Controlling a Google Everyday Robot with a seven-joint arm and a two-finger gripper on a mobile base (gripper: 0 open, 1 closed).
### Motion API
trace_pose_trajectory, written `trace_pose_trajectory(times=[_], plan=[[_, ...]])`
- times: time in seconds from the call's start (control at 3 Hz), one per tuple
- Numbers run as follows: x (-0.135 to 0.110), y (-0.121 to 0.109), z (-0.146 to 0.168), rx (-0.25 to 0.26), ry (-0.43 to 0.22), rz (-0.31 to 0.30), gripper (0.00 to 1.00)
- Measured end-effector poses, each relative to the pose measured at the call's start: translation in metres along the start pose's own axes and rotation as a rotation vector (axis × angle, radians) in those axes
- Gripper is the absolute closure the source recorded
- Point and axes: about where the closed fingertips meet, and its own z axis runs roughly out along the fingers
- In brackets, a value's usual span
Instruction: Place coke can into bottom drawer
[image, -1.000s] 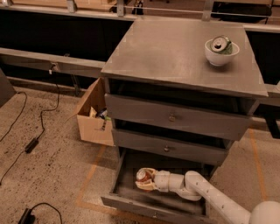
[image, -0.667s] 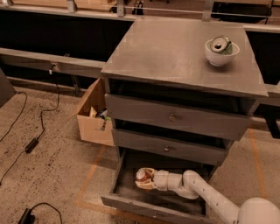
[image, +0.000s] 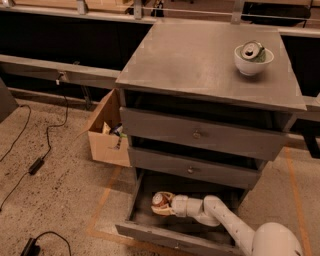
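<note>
Holding coke can (image: 160, 199) inside bottom drawer (image: 150, 234)

Item — can pinched by the gripper (image: 161, 209), tipped on its side, silver top outward, toward the tray's left. Held low and well inside — apparently so that release leaves it within.

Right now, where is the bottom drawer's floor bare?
Bare floor in the bottom drawer lies left of the coke can, which the gripper holds, up to the left wall, and along the front panel. The arm crowds the right side.
</note>
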Motion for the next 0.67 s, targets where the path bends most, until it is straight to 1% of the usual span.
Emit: trace_pose_trajectory(times=[0.33, 0.67], plan=[[0.012, -0.003, 0.017, -0.013, -0.019, 0.006, 1.00], [0.028, -0.003, 0.027, -0.004, -0.021, 0.015, 1.00]])
